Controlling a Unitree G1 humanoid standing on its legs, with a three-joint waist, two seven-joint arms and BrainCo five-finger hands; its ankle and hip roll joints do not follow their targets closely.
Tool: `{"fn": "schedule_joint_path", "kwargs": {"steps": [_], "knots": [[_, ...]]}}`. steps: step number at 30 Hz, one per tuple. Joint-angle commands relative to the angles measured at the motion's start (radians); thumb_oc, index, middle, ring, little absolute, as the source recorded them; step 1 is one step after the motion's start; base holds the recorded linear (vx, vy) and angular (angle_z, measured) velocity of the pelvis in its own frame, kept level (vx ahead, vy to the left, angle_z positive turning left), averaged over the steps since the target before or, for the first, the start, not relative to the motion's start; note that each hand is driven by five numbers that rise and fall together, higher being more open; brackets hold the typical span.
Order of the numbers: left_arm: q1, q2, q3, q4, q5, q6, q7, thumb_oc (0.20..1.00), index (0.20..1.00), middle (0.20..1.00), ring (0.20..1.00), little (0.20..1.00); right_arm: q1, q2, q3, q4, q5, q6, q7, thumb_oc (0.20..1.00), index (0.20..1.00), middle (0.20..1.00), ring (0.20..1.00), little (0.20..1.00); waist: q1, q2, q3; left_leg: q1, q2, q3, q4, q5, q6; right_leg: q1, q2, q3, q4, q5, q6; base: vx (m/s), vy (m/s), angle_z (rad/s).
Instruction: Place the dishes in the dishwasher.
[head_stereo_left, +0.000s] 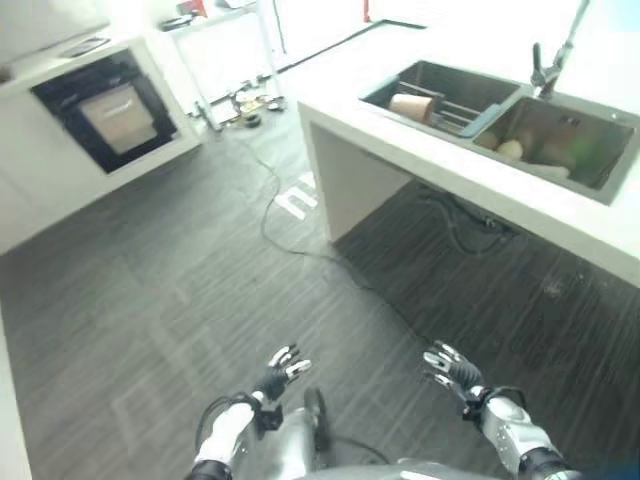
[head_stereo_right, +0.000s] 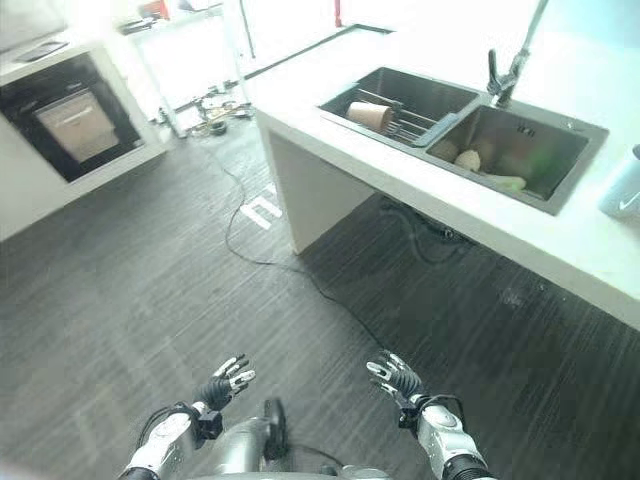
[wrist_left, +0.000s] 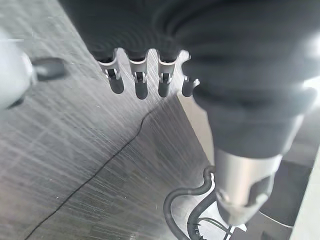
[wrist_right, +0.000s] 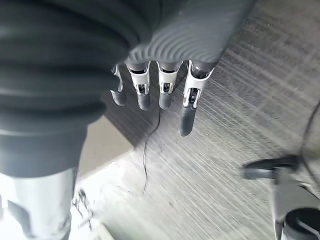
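Hovering over dark floor: left robot hand (head_stereo_left: 280, 372), right robot hand (head_stereo_left: 452, 370), fingers relaxed, both empty.

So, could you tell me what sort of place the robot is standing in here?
Most likely a home-style kitchen: a white counter holds a double steel sink with a tap, and a built-in black oven sits in the far cabinets. Both hands hang open over dark flooring.

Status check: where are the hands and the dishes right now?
Left hand and right hand open, empty, low over floor. Dishes in sink: brown cup on rack; vegetables in right basin. Nothing picked up yet.
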Motion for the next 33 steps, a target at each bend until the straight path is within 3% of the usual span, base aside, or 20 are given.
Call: {"fn": "schedule_joint_path", "kwargs": {"steps": [1,3,6,8,12,15,18,19,23,24,25,26,33], "knots": [[-0.017,-0.015,0.010,-0.044,0.002,-0.026,-0.012,1.000,1.000,1.000,1.000,1.000,-0.008,-0.029,-0.007,-0.037,0.002,-0.048,0.010,1.000,1.000,1.000,1.000,1.000,0.044,0.015,0.032,0.175,0.092,-0.039,0.008,0.075,-0.081,-0.116,-0.074,0.005,0.074,0.011,0.117,0.22,0.161,-0.60],[-0.004,-0.013,0.025,-0.047,0.004,-0.025,-0.019,1.000,1.000,1.000,1.000,1.000,-0.003,-0.028,-0.005,-0.036,-0.008,-0.055,0.013,1.000,1.000,1.000,1.000,1.000,0.051,0.015,0.034,0.172,0.102,-0.045,0.012,0.073,-0.077,-0.102,-0.084,0.013,0.085,-0.005,0.124,0.25,0.235,-0.69],[-0.016,-0.012,0.033,-0.022,0.017,-0.019,-0.034,1.000,1.000,1.000,1.000,1.000,0.007,-0.026,-0.014,-0.029,0.004,-0.067,0.009,1.000,1.000,1.000,1.000,1.000,0.043,0.014,0.024,0.192,0.109,0.006,0.011,0.053,-0.071,-0.087,-0.103,-0.015,0.105,-0.030,0.133,0.27,0.303,-0.82],[-0.039,-0.009,0.018,0.014,0.034,-0.032,-0.028,1.000,1.000,1.000,1.000,1.000,0.013,-0.012,-0.022,-0.016,0.016,-0.070,0.020,1.000,1.000,1.000,1.000,1.000,0.043,0.016,0.003,0.241,0.063,-0.016,-0.005,0.013,-0.037,-0.080,-0.117,-0.011,0.140,-0.044,0.146,0.32,0.394,-0.42],[-0.051,0.006,0.007,0.021,0.024,-0.034,-0.024,1.000,1.000,1.000,1.000,1.000,0.019,0.004,-0.025,-0.027,0.032,-0.065,-0.009,1.000,1.000,1.000,1.000,1.000,0.033,0.027,-0.004,0.293,0.021,-0.035,-0.031,-0.012,-0.003,-0.110,-0.125,-0.007,0.218,-0.055,0.154,0.18,0.280,0.13],[-0.059,0.026,-0.006,0.006,0.022,-0.029,-0.022,1.000,1.000,1.000,1.000,1.000,0.026,0.023,-0.034,-0.042,0.037,-0.074,-0.028,1.000,1.000,1.000,1.000,1.000,0.019,0.036,-0.003,0.330,-0.023,-0.042,-0.037,-0.046,0.051,-0.195,-0.140,-0.008,0.409,-0.013,0.179,0.13,0.297,-0.03],[-0.059,0.039,-0.009,0.008,0.002,-0.032,-0.002,1.000,1.000,1.000,1.000,1.000,0.037,0.038,-0.039,-0.050,0.026,-0.077,-0.028,1.000,1.000,1.000,1.000,1.000,0.000,0.051,0.020,0.382,-0.029,-0.006,-0.053,-0.069,0.070,-0.307,-0.144,-0.054,0.600,0.016,0.201,0.09,0.207,-0.28],[-0.059,0.040,-0.009,0.008,0.000,-0.032,-0.001,1.000,1.000,1.000,1.000,1.000,0.036,0.039,-0.039,-0.049,0.025,-0.077,-0.028,1.000,1.000,1.000,1.000,1.000,0.001,0.052,0.021,0.385,-0.029,-0.002,-0.056,-0.069,0.069,-0.312,-0.146,-0.057,0.603,0.017,0.202,0.06,0.089,-0.43],[-0.030,0.058,0.035,-0.028,-0.012,-0.033,-0.003,1.000,1.000,1.000,1.000,1.000,0.015,0.037,-0.020,-0.048,0.004,-0.074,-0.005,1.000,1.000,1.000,1.000,1.000,0.042,0.049,0.061,0.474,-0.003,0.131,-0.079,-0.105,0.027,-0.330,-0.259,-0.303,0.430,0.068,0.238,0.08,-0.019,-0.83],[-0.029,0.063,0.049,-0.030,-0.019,-0.032,-0.003,1.000,1.000,1.000,1.000,1.000,-0.001,0.033,-0.021,-0.039,-0.004,-0.070,0.008,1.000,1.000,1.000,1.000,1.000,0.054,0.053,0.058,0.475,0.009,0.157,-0.079,-0.105,0.020,-0.325,-0.287,-0.327,0.408,0.089,0.241,0.03,-0.129,-1.25],[-0.035,0.062,0.044,-0.020,-0.020,-0.028,-0.008,1.000,1.000,1.000,1.000,1.000,-0.006,0.031,-0.021,-0.025,0.009,-0.074,0.002,1.000,1.000,1.000,1.000,1.000,0.046,0.048,0.056,0.473,0.007,0.141,-0.079,-0.110,0.018,-0.319,-0.250,-0.292,0.336,0.077,0.238,0.05,-0.193,-0.93],[-0.034,0.055,0.047,-0.024,-0.027,-0.019,-0.009,1.000,1.000,1.000,1.000,1.000,-0.012,0.029,-0.021,-0.016,0.021,-0.086,0.004,1.000,1.000,1.000,1.000,1.000,0.052,0.046,0.049,0.474,0.017,0.163,-0.079,-0.100,0.004,-0.283,-0.237,-0.319,0.265,0.065,0.230,0.07,-0.175,-0.61],[-0.022,0.027,0.018,-0.021,0.004,-0.018,-0.008,1.000,1.000,1.000,1.000,1.000,-0.007,0.022,-0.033,-0.025,0.037,-0.079,-0.011,1.000,1.000,1.000,1.000,1.000,0.034,0.032,0.025,0.475,0.001,0.177,-0.079,-0.110,-0.001,-0.207,-0.176,-0.278,0.107,0.080,0.210,0.05,-0.123,-0.10]]}}
